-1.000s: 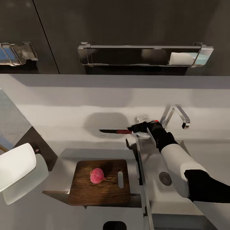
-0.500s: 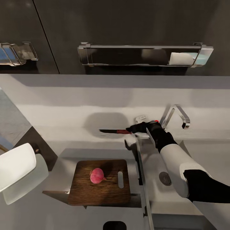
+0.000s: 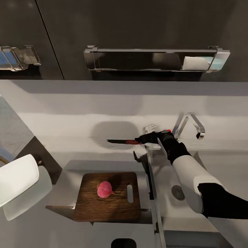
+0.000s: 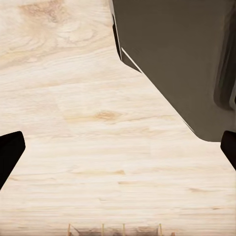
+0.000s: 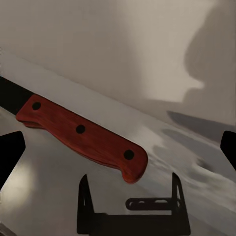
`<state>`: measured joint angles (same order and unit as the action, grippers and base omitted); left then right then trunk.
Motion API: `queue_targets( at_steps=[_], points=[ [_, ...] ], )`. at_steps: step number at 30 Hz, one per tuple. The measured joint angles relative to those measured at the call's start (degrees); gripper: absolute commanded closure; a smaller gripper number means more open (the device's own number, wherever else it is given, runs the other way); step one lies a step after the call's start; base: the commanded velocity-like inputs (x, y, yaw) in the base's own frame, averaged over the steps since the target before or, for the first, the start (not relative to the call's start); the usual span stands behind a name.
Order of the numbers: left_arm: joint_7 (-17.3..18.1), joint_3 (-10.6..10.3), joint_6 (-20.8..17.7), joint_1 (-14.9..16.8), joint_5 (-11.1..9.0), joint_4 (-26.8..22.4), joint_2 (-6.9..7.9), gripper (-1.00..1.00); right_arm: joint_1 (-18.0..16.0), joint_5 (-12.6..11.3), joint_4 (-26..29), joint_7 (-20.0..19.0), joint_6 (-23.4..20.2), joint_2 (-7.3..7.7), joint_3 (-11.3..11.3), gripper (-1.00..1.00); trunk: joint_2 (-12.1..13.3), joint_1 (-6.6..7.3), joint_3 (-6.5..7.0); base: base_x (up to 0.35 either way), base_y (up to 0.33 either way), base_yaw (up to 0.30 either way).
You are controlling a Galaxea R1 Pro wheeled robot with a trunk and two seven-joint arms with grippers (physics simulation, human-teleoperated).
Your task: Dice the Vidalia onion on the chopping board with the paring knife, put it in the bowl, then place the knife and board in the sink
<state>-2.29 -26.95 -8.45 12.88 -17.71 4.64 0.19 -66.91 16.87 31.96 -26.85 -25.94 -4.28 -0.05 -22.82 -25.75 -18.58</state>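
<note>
The paring knife [image 3: 121, 141] lies on the grey countertop [image 3: 69, 137] near the backsplash, its dark blade pointing left. My right gripper [image 3: 140, 139] is at the end of its red-brown handle [image 5: 83, 137]. In the right wrist view the gripper [image 5: 118, 150] is open, with the handle between its spread fingertips [image 5: 10, 153]. A pinkish onion [image 3: 105, 189] rests on the dark wooden chopping board [image 3: 103, 206]. The white bowl [image 3: 15, 181] sits at the far left. The sink [image 3: 165, 179] with its drain lies under my right forearm. My left gripper [image 4: 118, 150] is open over pale wood flooring.
A chrome tap [image 3: 190, 124] rises behind the sink, close to my right wrist. Glossy black upper cabinets carry a chrome rail shelf [image 3: 155, 59]. My right gripper's black reflection shows in the counter by the knife handle. A dark cabinet side [image 4: 177, 59] shows beside my left gripper.
My right gripper has crept slightly left, closer along the knife handle. The knife, onion and board have stayed put.
</note>
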Motion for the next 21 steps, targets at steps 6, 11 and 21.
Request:
queue_targets(
  at_steps=[6, 11, 21],
  points=[
    [0.0, 0.0, 0.0, 0.0, 0.0, 0.0, 0.00, -1.00, 0.0, 0.0, 0.0, 0.0, 0.9, -0.01, 0.0, -1.00, 0.0, 0.00, 0.00, 0.000, 0.000, 0.000],
    [0.0, 0.0, 0.0, 0.0, 0.0, 0.0, 0.00, -1.00, 0.0, 0.0, 0.0, 0.0, 1.0, -0.01, 0.1, -1.00, 0.0, 0.00, 0.00, 0.000, 0.000, 0.000],
    [0.0, 0.0, 0.0, 0.0, 0.0, 0.0, 0.00, -1.00, 0.0, 0.1, -0.2, 0.1, 0.9, -0.02, 0.1, -1.00, 0.0, 0.00, -0.18, 0.000, 0.000, 0.000]
  ],
)
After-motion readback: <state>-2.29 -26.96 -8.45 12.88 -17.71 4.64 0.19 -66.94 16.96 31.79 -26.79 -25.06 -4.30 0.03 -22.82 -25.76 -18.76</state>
